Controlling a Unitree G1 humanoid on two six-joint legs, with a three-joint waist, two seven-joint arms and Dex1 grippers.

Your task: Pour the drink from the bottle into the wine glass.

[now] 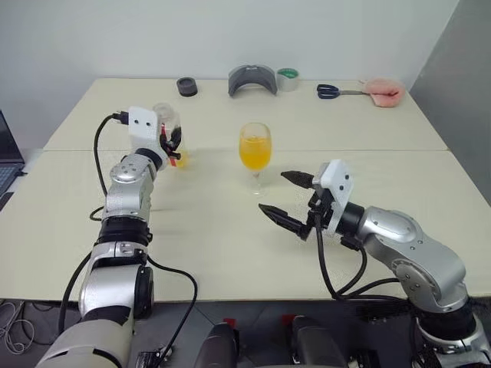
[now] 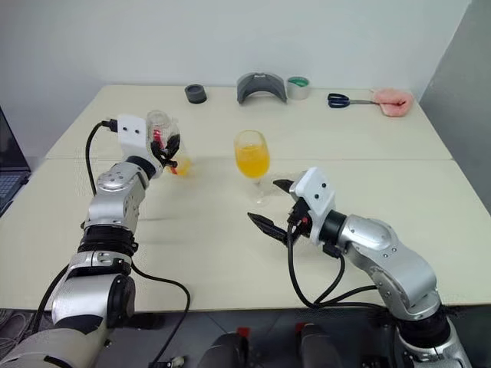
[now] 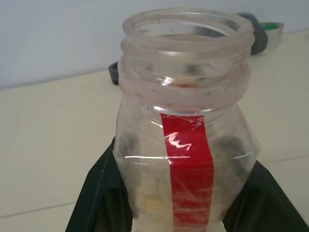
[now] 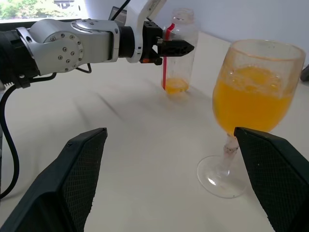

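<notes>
Left gripper [image 1: 173, 146] is clamping the bottle [image 4: 179, 50] upright, near the table [image 1: 230, 245], only dregs inside. Looks like it's setting it down since the wine glass [image 1: 255, 149] is holding the drink [image 4: 251, 104]. Right gripper [image 1: 285, 196] is gaping wide beside the stem, touching nothing.

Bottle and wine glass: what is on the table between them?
Nothing: between the bottle and the wine glass the table is bare, as the right wrist view shows.
</notes>
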